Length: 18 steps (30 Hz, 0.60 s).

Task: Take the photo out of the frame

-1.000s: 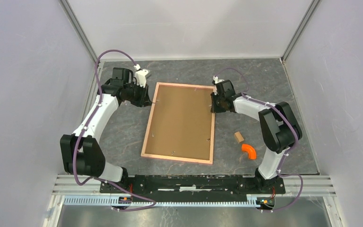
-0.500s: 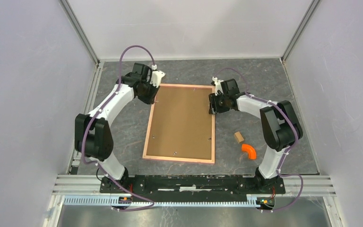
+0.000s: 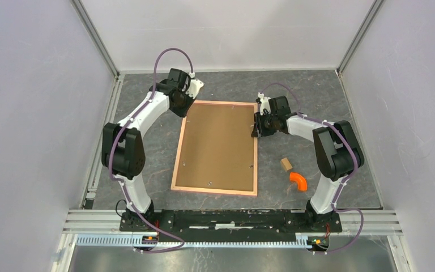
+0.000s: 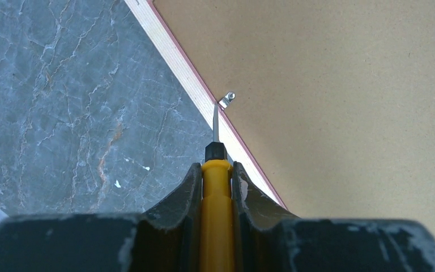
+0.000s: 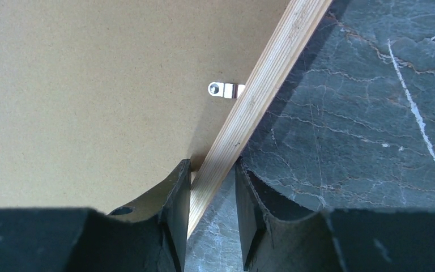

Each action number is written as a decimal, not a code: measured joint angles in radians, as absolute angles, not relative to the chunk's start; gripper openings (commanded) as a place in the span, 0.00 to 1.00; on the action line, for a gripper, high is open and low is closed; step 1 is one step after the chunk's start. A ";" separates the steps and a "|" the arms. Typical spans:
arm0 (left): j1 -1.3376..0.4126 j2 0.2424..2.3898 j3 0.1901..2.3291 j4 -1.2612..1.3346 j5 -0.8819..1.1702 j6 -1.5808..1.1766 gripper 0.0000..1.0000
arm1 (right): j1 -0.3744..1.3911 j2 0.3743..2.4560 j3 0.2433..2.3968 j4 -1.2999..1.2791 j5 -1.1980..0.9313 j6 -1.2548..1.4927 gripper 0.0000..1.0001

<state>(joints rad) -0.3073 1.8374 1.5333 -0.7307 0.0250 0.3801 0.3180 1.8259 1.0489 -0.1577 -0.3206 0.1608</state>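
The frame (image 3: pixel 215 148) lies back-up in the middle of the dark marbled table (image 3: pixel 317 96), its long sides running away from the arm bases and its brown fibreboard back (image 4: pixel 345 113) facing the cameras. The photo cannot be seen in any view. The left gripper (image 4: pixel 217 175) is at the frame's far left corner, its fingers pressed together on a yellow-handled tool (image 4: pixel 216 195). The tool's thin metal blade (image 4: pixel 215 122) points out over the pink rim (image 4: pixel 195 90), and its tip is just beside a metal clip (image 4: pixel 227 100) fixed at the edge of the back. The right gripper (image 5: pixel 212 181) is on the right long side near the far corner. Its two fingers (image 5: pixel 178 190) straddle the pale layered rim, one over the fibreboard and one over the table, pinching it between them. Another metal clip (image 5: pixel 225 89) sits on the back just ahead of these fingers, touching the rim. To the right of the frame, well apart from both grippers, are a small wooden block (image 3: pixel 286 164) and an orange curved piece (image 3: pixel 299 181), near each other.
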 measured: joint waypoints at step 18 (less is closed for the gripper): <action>-0.337 1.927 1.565 -0.733 -0.056 0.382 0.02 | 0.293 1.826 1.035 -0.135 -0.362 0.186 0.28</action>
